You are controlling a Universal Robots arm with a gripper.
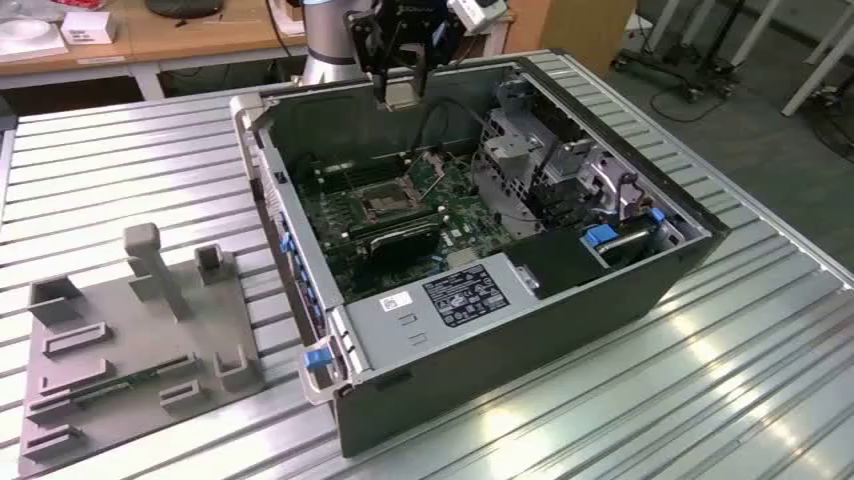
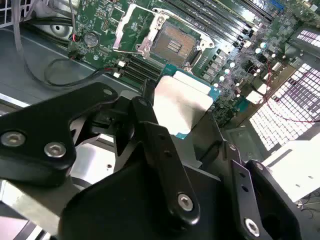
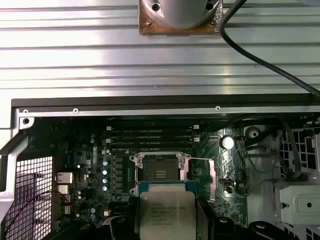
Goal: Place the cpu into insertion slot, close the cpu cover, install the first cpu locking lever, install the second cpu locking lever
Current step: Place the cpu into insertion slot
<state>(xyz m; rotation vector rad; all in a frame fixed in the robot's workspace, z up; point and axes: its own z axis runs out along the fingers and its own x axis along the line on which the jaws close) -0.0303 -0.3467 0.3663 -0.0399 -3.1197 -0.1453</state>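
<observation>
Silvery-grey on top, the cpu [image 2: 182, 100] is pinched by its edges in the claw [image 2: 184, 120]. It hangs over the open computer case [image 1: 534, 330] on the table [image 1: 107, 170], well above the green board [image 3: 225, 165]. The insertion slot [image 3: 161, 172] lies bare below, not squarely under the chip. To seat it well, I judge, keep the chip level, square its edges to the socket rim, lower it straight, and never slide it across the contacts.
</observation>
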